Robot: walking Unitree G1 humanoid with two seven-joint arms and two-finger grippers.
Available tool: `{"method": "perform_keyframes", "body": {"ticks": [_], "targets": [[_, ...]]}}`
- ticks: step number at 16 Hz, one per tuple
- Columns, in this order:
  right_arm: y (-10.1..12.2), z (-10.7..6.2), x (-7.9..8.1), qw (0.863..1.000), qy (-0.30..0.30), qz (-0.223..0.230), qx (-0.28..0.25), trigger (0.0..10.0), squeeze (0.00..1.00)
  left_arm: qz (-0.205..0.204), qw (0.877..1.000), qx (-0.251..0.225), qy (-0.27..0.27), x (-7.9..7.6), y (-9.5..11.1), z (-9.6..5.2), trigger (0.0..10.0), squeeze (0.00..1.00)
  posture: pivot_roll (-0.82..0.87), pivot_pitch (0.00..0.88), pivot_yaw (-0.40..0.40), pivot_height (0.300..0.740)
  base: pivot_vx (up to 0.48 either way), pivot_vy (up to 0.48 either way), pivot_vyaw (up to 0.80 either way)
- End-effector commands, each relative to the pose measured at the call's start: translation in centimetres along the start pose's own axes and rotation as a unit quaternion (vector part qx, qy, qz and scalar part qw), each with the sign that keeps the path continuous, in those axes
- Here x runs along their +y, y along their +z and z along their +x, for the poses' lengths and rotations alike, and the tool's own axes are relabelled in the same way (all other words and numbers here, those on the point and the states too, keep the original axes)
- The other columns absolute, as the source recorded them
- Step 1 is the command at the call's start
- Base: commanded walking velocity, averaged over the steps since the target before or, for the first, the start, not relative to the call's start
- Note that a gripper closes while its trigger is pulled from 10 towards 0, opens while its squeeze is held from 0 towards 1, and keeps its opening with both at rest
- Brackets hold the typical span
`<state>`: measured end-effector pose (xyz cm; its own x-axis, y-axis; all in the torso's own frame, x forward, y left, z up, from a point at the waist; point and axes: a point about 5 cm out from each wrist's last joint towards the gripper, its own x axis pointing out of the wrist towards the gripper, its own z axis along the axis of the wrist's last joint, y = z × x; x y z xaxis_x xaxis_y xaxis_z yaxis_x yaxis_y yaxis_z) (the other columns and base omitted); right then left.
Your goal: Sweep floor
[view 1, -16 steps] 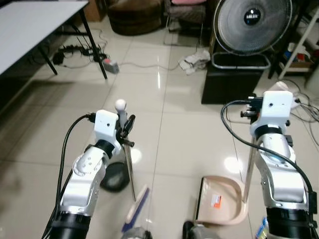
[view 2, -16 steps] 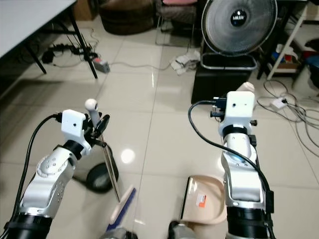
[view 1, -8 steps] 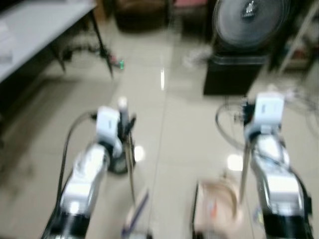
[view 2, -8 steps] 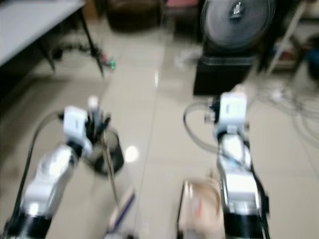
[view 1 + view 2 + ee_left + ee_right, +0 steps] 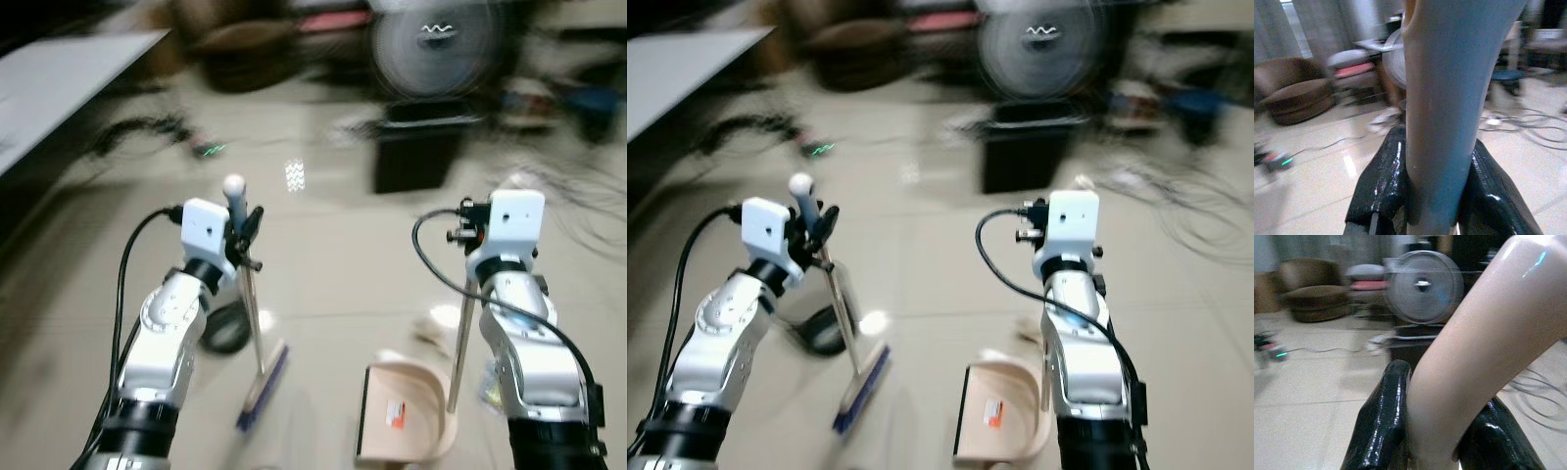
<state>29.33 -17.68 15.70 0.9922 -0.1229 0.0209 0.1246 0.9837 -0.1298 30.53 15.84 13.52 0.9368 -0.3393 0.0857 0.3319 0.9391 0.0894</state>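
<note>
Two tools grip a slim grey-handled broom (image 5: 257,352) and beige dustpan (image 5: 405,416).

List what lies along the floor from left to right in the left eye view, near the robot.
Dark round object → broom head → dustpan → dustpan's upright handle, held by the right gripper. The left gripper holds the broom handle.

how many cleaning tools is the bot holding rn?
2. The broom is on the robot's left, its handle clamped in the left end effector. The dustpan is on its right, its handle clamped in the right end effector.
</note>
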Motion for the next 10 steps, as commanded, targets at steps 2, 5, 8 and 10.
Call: {"method": "perform_keyframes", "body": {"ticks": [2, 5, 8, 10], "targets": [[0.50, -0.17, -0.40, 1.000, -0.007, 0.000, -0.011, 10.0, 0.00, 0.008, 1.000, -0.025, -0.002, -0.13, 0.94, 0.46, 10.0, 0.00, -0.03, 0.052, 0.111, 0.740, 0.469, 0.000, -0.31], [0.28, -0.35, -0.43, 1.000, -0.007, 0.000, -0.008, 10.0, 0.00, 0.010, 1.000, -0.023, 0.001, -0.08, 0.82, 0.47, 10.0, 0.00, -0.04, 0.056, 0.112, 0.740, 0.469, 0.000, 0.00], [0.29, -0.39, -0.19, 1.000, 0.004, -0.001, -0.012, 10.0, 0.00, 0.013, 1.000, -0.023, 0.007, -0.02, 0.79, 0.47, 10.0, 0.00, -0.04, 0.058, 0.109, 0.740, 0.469, 0.000, 0.00], [0.39, -0.37, 0.17, 1.000, 0.016, 0.000, -0.016, 10.0, 0.00, 0.015, 1.000, -0.022, 0.011, 0.08, 0.69, 0.43, 10.0, 0.00, -0.04, 0.060, 0.107, 0.740, 0.469, 0.000, 0.00]]}}
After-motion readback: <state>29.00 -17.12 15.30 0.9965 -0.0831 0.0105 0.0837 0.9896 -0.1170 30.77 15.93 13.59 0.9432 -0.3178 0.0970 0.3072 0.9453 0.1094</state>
